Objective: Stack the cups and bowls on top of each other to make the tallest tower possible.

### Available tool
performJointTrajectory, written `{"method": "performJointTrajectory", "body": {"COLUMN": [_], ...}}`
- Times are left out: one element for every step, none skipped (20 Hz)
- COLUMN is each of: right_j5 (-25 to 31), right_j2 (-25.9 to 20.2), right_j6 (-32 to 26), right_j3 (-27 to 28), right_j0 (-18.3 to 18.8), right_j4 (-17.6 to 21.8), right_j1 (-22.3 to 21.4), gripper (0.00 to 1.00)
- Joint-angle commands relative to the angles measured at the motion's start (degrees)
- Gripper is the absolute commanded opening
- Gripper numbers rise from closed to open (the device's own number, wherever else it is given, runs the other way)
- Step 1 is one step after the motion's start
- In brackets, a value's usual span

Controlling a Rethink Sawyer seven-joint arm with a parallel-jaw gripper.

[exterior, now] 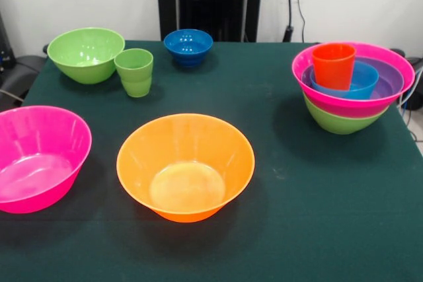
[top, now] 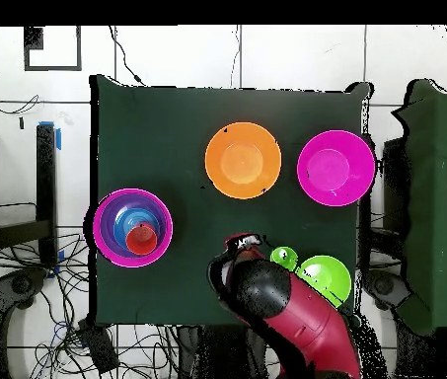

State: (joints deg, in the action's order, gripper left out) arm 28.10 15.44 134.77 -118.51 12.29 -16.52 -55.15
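Hovering gripper, grip state unreadable from above. Tower sits well off to one side; green cup just beside on the other; orange bowl beyond.

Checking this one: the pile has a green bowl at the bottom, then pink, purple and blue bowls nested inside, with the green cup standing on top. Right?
Not quite. The cup on top of the pile is the orange-red cup, as the front view shows. The green cup stands on the table beside the loose green bowl. The rest holds: green bowl at the bottom, then pink, purple and blue.
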Motion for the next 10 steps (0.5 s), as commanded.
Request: {"method": "performJointTrajectory", "body": {"right_j5": [0.2,-0.2,-0.2,0.0,0.2,0.5,0.7,1.0,1.3,1.6], "right_j2": [-4.4,-4.9,-5.1,-5.3,-5.2,-5.2,-5.1,-5.0,-4.9,-4.8], "right_j6": [1.9,1.7,1.7,1.6,1.9,2.1,2.4,2.6,2.7,2.9], "right_j3": [-5.3,-5.6,-5.7,-5.9,-5.7,-5.5,-5.3,-5.1,-4.9,-4.8], "right_j0": [2.4,3.0,3.3,3.4,3.4,3.3,3.2,3.1,3.0,2.7], "right_j4": [0.0,-0.2,-0.2,-0.1,0.1,0.3,0.5,0.7,0.9,1.0], "right_j1": [0.5,0.4,0.4,0.4,0.4,0.4,0.5,0.5,0.5,0.4], "gripper": [1.0,1.0,1.0,1.0,1.0,1.0,1.0,1.0,1.0,1.0]}}
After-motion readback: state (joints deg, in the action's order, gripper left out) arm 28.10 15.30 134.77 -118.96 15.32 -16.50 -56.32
